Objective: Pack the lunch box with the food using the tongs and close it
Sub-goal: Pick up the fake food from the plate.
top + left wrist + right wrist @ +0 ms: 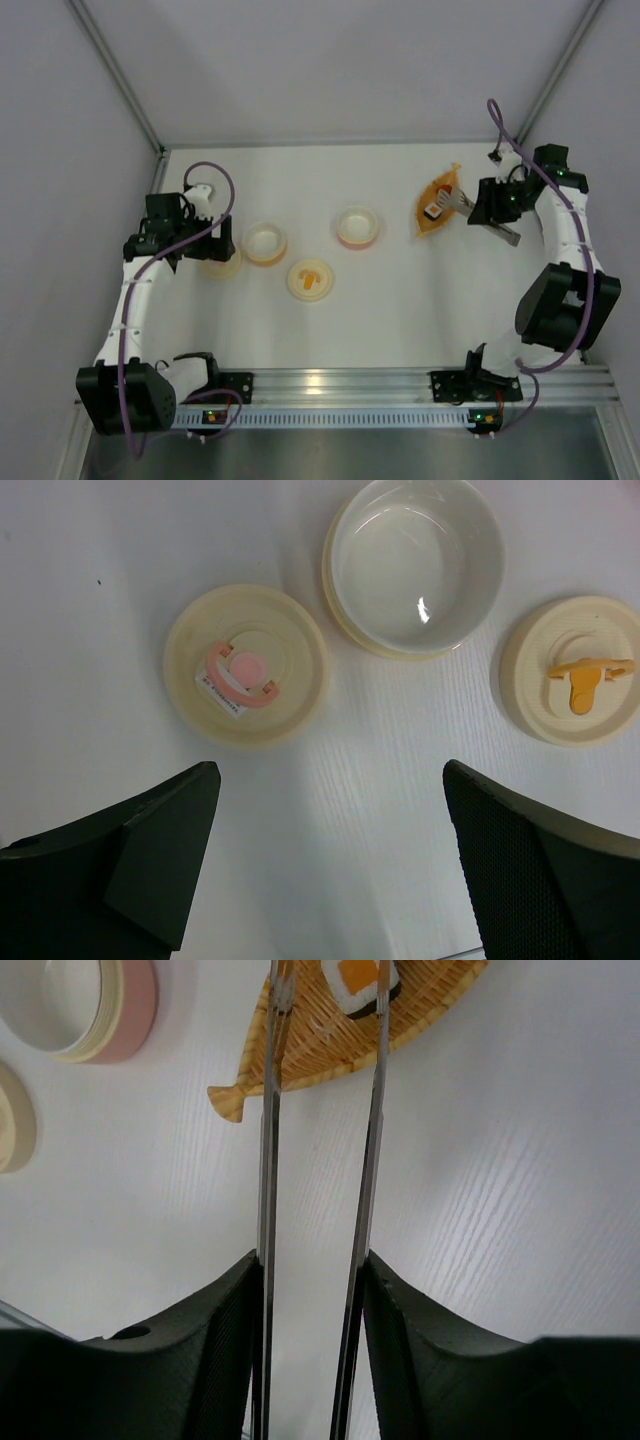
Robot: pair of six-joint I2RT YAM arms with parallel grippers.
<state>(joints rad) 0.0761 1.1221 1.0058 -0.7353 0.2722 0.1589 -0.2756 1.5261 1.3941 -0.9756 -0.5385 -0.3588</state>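
Note:
My right gripper (312,1260) (480,210) is opening on the tongs (268,1140) (500,228), with both silver arms between its fingers. The tong tips reach over the orange leaf-shaped dish (320,1040) (440,195) and stand on either side of the food, a white sushi roll (358,980) (433,210) with an orange centre; whether they touch it I cannot tell. The lunch box lies in parts: a pink-rimmed bowl (357,226) (135,1005), a yellow-rimmed bowl (265,242) (415,565), a pink-handled lid (245,667) (220,264) and an orange-handled lid (580,670) (310,280). My left gripper (330,770) (215,243) hangs open over the pink-handled lid.
Grey walls and metal frame posts (120,75) close in the white table on three sides. The arm bases sit on a metal rail (330,385) along the near edge.

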